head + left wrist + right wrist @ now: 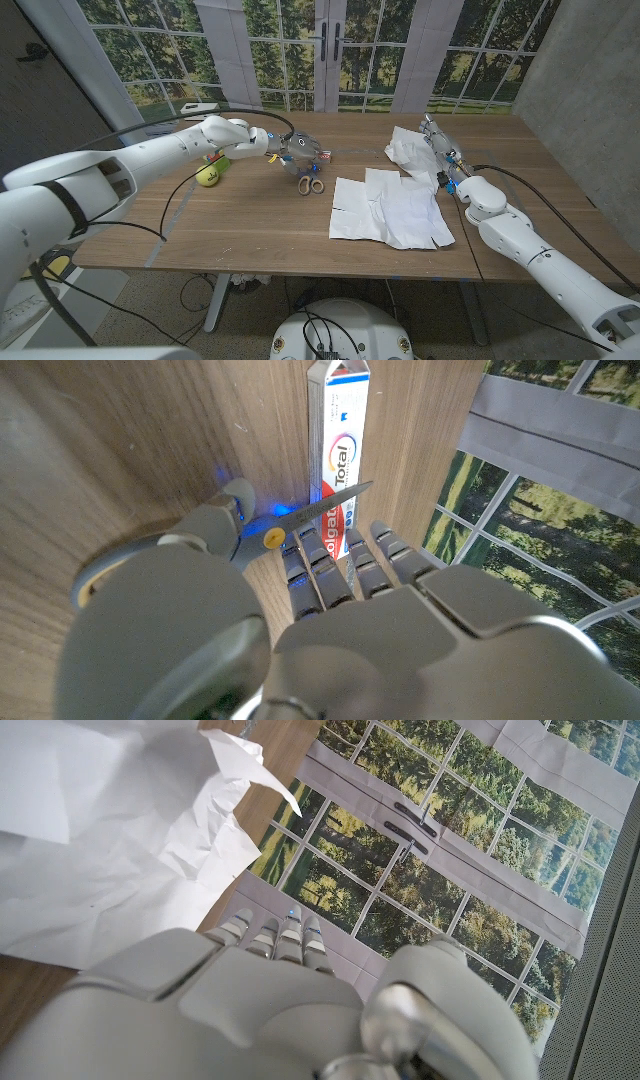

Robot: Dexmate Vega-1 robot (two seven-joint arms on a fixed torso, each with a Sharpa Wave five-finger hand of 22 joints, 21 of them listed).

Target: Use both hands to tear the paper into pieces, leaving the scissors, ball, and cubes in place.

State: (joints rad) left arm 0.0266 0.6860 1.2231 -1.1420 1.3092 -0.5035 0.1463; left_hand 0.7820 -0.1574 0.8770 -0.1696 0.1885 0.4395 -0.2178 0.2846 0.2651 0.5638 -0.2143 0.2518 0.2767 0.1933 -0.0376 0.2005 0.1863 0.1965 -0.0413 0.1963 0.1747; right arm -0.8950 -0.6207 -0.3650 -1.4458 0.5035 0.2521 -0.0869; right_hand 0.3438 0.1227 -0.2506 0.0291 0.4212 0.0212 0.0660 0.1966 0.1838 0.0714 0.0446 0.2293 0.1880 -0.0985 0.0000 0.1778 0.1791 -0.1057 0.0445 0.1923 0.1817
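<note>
Two hands, neither on the flat paper yet. Several white paper sheets lie spread near the table's middle-right, one crumpled piece farther back. The right hand reaches over that crumpled piece at the far right; head view looks like contact with it, but I cannot tell whether the fingers actually pinch it. In the right wrist view the fingers look fairly straight, with crumpled paper beside them.

The left hand is well apart from the paper, just left of centre, right over the scissors. The left wrist view shows scissors between its thumb and fingers and a toothpaste box just past them; fingers are extended and nothing is visibly held. The ball sits left of that hand, partly under the arm. Cubes are too hidden to call.

Step, as I judge it: not tearing, with the left hand at the scissors, away from the paper. Next move calls for the left hand to cross right to the paper without nudging the scissors, then both hands pinching one sheet's edge close together and pulling apart.
</note>
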